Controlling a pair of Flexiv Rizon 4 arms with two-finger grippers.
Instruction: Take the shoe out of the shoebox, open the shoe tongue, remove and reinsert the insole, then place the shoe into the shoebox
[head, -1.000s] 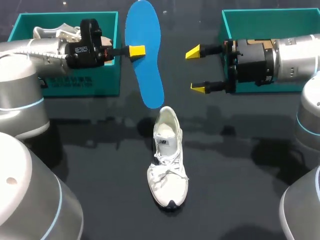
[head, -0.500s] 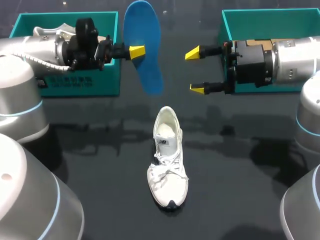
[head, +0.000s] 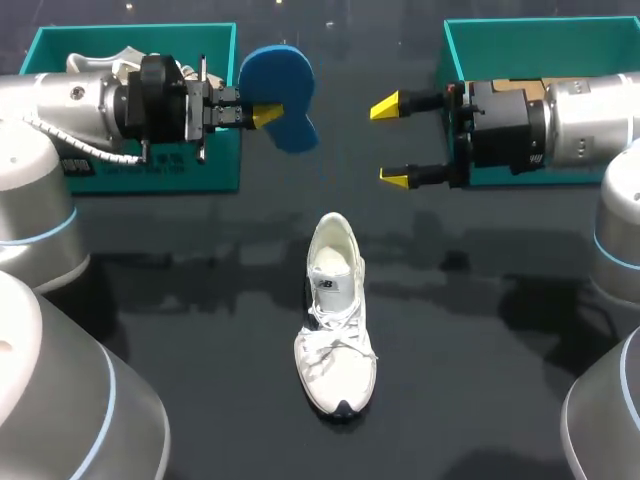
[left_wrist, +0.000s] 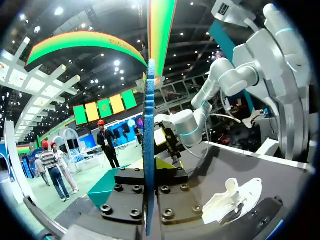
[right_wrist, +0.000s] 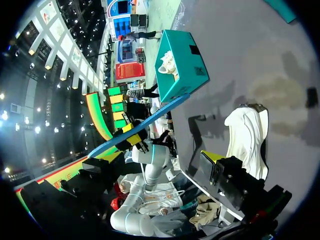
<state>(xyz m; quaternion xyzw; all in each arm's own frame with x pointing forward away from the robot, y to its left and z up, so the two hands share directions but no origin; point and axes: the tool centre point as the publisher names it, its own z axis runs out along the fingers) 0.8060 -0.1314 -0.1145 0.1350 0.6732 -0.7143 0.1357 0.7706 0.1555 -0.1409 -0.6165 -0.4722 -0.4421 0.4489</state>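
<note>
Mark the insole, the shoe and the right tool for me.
insole (head: 285, 80), head view, middle of its blue face.
shoe (head: 335, 332), head view, on the laces.
right tool (head: 390, 141), head view, midway between its yellow tips.

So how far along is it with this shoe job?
Done: the white shoe stands on the table, and its blue insole is out. In hand: the left gripper is shut on that insole, holding it in the air; the right gripper is open and empty. Left: slide the insole back in, then put the shoe into a teal shoebox.
</note>
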